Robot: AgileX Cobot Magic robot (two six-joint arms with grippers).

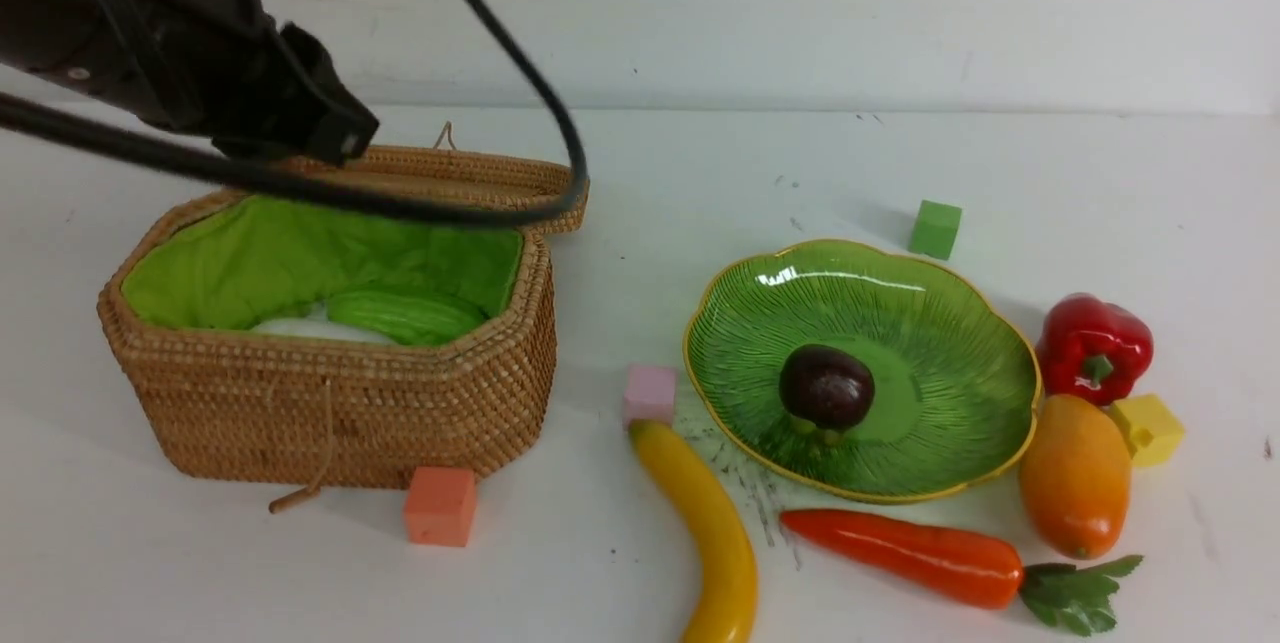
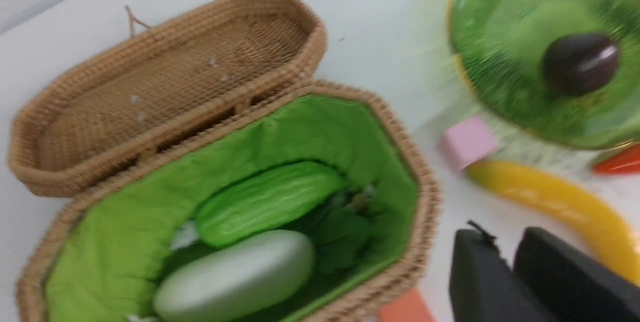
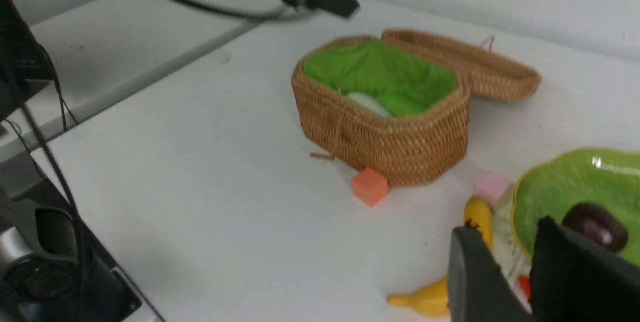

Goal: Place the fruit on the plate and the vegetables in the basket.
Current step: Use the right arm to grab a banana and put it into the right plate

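**Basket open at left, plate hemmed in at right**

The basket [image 1: 330,403] sits left of centre in the front view. Its lid [image 1: 470,173] is thrown back behind it, and the green-lined mouth is open upward. Inside lie the cucumber [image 1: 405,315] and the radish [image 1: 315,330], side by side below the rim.

The left tool [image 1: 345,138] hangs in the upper left of the frame, above the basket's rear edge. Its fingers are narrow with only a slit between them, and nothing is in it.

The right tool [image 3: 505,242] is out of the front view. In its wrist view the fingers stand a little apart and empty.

The plate [image 1: 940,323] lies right of centre with the mangosteen [image 1: 826,386] on it.

- **Left rim:** the pink cube [image 1: 650,393] is just beside it and touches the banana [image 1: 710,533], which runs off the bottom edge of the frame.
- **Near rim:** the carrot [image 1: 905,553] lies just beside it.
- **Right rim:** the mango [image 1: 1075,473] and the pepper [image 1: 1095,348] crowd it, with the yellow cube [image 1: 1148,428] between them against the mango.

The green cube [image 1: 935,228] stands just behind the plate. The orange cube [image 1: 440,506] sits at the basket's front foot.

The desk [image 1: 150,563] is bare at lower left, along the back, and in the far part of the strip between basket and plate.
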